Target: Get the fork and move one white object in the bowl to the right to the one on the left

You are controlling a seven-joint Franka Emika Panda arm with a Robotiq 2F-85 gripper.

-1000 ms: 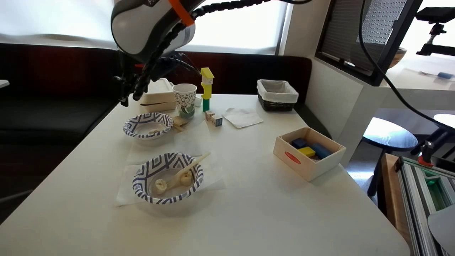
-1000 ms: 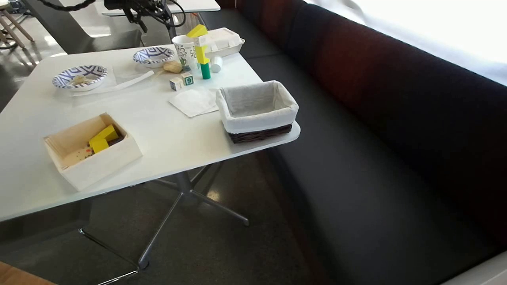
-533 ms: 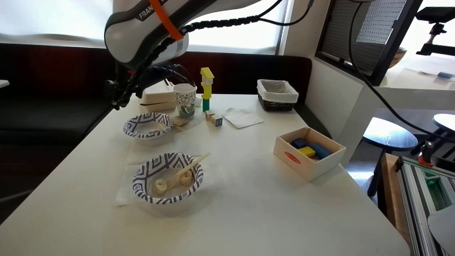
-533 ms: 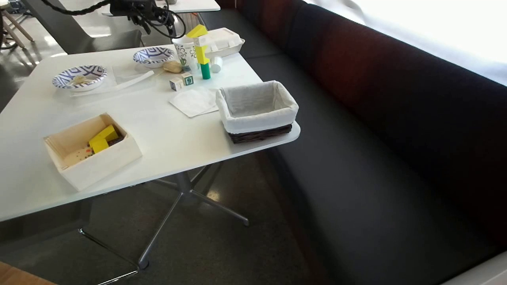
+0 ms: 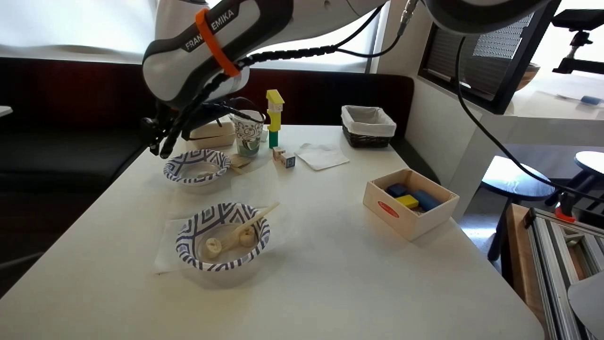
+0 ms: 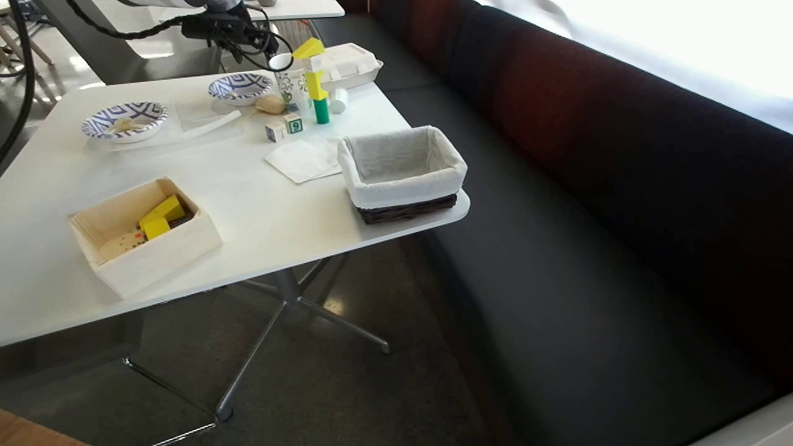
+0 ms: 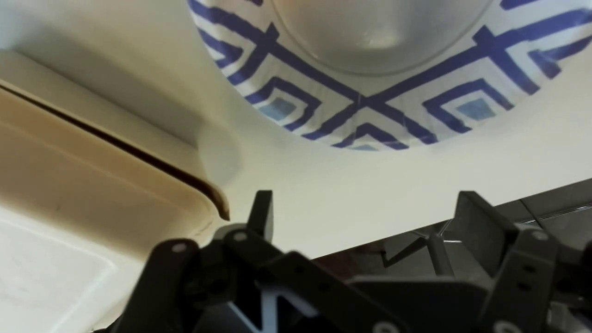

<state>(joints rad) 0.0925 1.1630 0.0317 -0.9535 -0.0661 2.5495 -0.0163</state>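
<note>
A slim pale fork (image 5: 256, 217) rests in a blue-and-white bowl (image 5: 196, 236), its handle over the rim. Two whitish round pieces lie beside it, one on the left (image 5: 213, 246) and one on the right (image 5: 247, 237). This bowl also shows in an exterior view (image 6: 93, 127). The second patterned bowl (image 5: 175, 163) holds something small and pale, hard to make out; it also shows in an exterior view (image 6: 254, 82) and, cut off, in the wrist view (image 7: 360, 108). My gripper (image 7: 365, 203) is open and empty, above the table edge beside the second bowl. It appears in both exterior views (image 5: 159, 152) (image 6: 255, 57).
A takeout box (image 7: 92, 185) stands close beside the gripper. A patterned cup (image 5: 247, 137), a block tower (image 5: 274, 118), letter blocks (image 5: 288, 160) and a napkin (image 5: 322, 157) are farther along. A lined basket (image 5: 369, 122) and a wooden box of blocks (image 5: 391, 208) also stand on the table.
The arm has moved lower; in an exterior view the gripper has come closer to the second bowl. The cup appears shifted very slightly by the arm's cable. The fork and bowls have not moved.
</note>
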